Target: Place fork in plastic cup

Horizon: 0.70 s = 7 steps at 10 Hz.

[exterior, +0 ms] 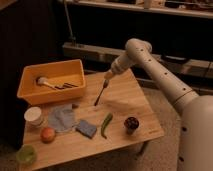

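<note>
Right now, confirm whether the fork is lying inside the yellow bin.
No, the fork hangs from the shut gripper over the wooden table, outside the yellow bin.

The hand [108, 75] hangs over the far middle of the wooden surface [125, 100], clamped on the slim fork [100, 93], whose tip points down at bare boards. To its right the boards lie open as far as the dark round cup [131, 123]. The orange plastic bin [50, 95] walls off the left. Nearer lie the curved green pepper [106, 125] and the blue sponge [86, 128].
</note>
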Motion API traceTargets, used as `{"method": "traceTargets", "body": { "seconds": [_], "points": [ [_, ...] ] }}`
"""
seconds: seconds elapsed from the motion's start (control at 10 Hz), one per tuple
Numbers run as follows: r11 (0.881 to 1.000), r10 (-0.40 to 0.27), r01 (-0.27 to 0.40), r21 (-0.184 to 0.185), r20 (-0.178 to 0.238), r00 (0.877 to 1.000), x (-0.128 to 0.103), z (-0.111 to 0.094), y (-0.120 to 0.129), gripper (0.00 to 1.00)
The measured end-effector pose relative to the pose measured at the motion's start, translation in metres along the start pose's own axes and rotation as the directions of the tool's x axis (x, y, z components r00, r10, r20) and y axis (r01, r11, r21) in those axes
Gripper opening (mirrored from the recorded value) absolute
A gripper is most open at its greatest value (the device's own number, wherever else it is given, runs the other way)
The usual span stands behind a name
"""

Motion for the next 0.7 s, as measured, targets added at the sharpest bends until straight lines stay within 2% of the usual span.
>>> {"method": "traceTargets", "body": {
  "seconds": [0.2, 0.4, 0.6, 0.7],
  "points": [
    [0.998, -0.062, 0.062, -0.006, 0.010, 0.998, -0.017, -0.014, 0.048, 0.00],
    [0.992, -0.127, 0.128, -0.014, 0.025, 0.992, -0.031, -0.015, 0.087, 0.00],
    [0.977, -0.209, 0.211, -0.035, 0.043, 0.977, -0.046, -0.010, 0.132, 0.00],
    [0.969, -0.238, 0.241, -0.058, 0.050, 0.970, -0.052, -0.004, 0.144, 0.00]
  ]
}}
